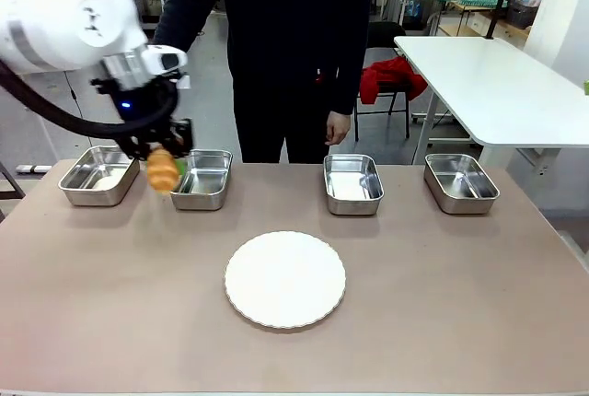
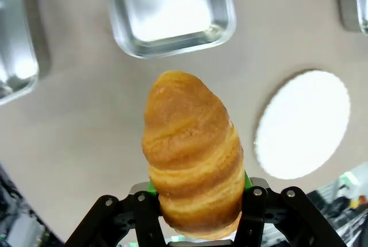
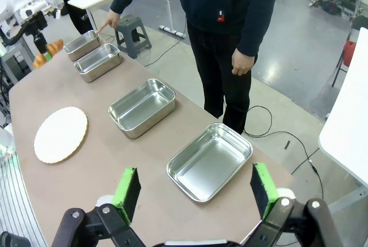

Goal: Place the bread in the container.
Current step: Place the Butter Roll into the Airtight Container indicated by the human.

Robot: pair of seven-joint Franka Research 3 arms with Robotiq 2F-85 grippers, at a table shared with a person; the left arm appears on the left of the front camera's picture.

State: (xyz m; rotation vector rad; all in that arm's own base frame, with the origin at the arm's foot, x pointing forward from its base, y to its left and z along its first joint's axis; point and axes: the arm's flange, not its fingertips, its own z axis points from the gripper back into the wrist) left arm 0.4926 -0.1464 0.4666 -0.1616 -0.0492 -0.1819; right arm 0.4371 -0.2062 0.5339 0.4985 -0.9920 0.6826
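Note:
The bread, a golden-brown ridged croissant, sticks out from my left gripper, which is shut on its lower end. In the front view the gripper holds the croissant in the air between the leftmost steel pan and the second pan. From the wrist, the second pan lies just ahead of the croissant's tip and the leftmost pan is at the left edge. My right gripper is open above the near end of the table, with nothing between its fingers.
A round white plate lies mid-table. Two more steel pans sit at the far right. A person in dark clothes stands behind the table; one hand points down near the leftmost pan, the other hangs loose.

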